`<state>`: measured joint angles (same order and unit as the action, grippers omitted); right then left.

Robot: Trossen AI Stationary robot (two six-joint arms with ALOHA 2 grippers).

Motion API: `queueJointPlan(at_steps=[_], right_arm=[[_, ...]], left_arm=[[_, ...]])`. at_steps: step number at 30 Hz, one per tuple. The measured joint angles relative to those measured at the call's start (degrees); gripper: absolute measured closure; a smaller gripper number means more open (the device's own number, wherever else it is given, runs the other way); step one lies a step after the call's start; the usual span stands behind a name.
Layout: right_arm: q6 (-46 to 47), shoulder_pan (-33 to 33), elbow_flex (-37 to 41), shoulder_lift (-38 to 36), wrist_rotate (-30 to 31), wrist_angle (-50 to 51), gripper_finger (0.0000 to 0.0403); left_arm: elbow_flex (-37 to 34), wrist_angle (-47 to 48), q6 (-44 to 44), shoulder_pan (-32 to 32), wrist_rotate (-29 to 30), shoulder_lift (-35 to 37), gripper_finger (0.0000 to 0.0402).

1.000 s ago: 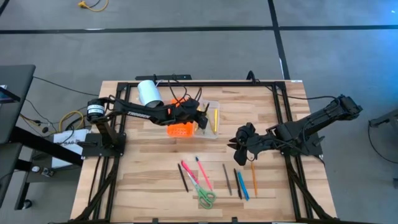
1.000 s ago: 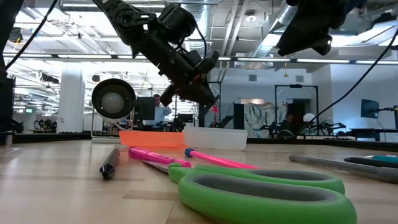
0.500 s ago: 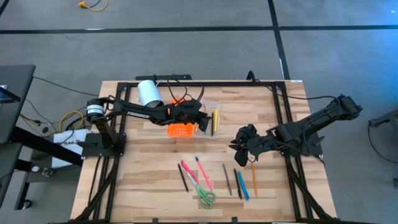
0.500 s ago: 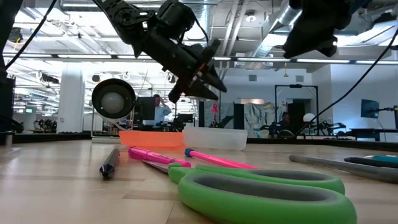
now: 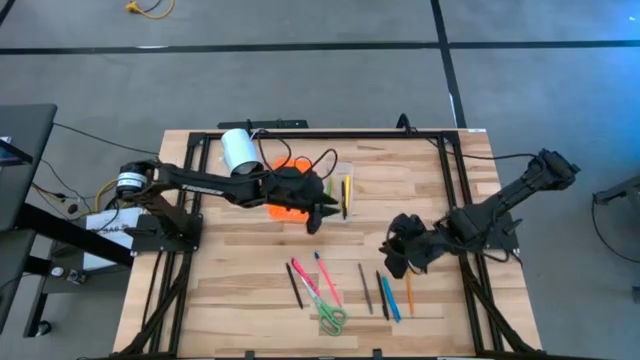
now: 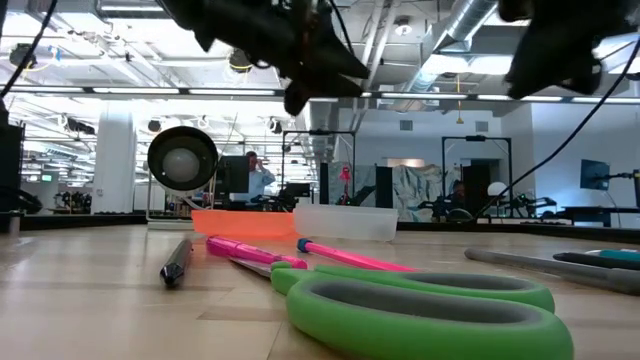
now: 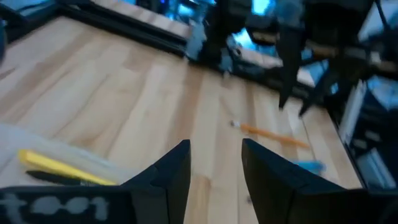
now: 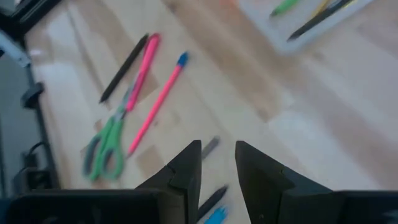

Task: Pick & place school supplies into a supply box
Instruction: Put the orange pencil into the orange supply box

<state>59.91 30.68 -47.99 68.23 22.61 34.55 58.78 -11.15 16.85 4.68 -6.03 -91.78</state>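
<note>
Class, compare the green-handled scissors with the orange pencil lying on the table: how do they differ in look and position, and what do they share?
The scissors have looped green handles; the orange pencil is one thin straight stick. The scissors lie at the table's front edge, below the pink pens; the pencil lies farther right, beside the blue pen, near the right gripper. Both lie flat on the wooden table, outside the clear tray.

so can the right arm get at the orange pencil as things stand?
Probably yes. The right gripper is open and empty, just beside the orange pencil, which lies alone on bare wood with nothing over it.
</note>
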Motion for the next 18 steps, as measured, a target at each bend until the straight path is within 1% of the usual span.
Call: queueJointPlan(at_steps=[3,7,9,12,15,18], right_arm=[[5.3,4.1,0.0,0.0,0.0,1.3,0.0310],[16.0,9.6,0.0,0.1,0.4,4.4,0.0310],[21.5,12.1,0.0,1.1,1.4,4.6,0.0310],[29.6,15.5,0.0,3.4,1.2,5.3,0.0310],[38.2,17.9,0.0,6.9,-1.0,5.2,0.0310],[46.4,19.3,0.0,10.7,-5.0,5.0,0.0310]], left_arm=[[0.0,4.1,-2.6,-1.7,0.3,1.9,0.0272],[0.0,9.0,-4.9,-3.5,1.9,3.5,0.0272],[0.0,11.2,-5.7,-4.1,2.1,3.8,0.0272],[0.0,13.1,-6.1,-4.7,2.3,3.9,0.0272],[0.0,14.6,-6.2,-5.1,2.4,3.9,0.0272],[0.0,15.4,-7.0,-5.5,3.5,3.9,0.0272]])
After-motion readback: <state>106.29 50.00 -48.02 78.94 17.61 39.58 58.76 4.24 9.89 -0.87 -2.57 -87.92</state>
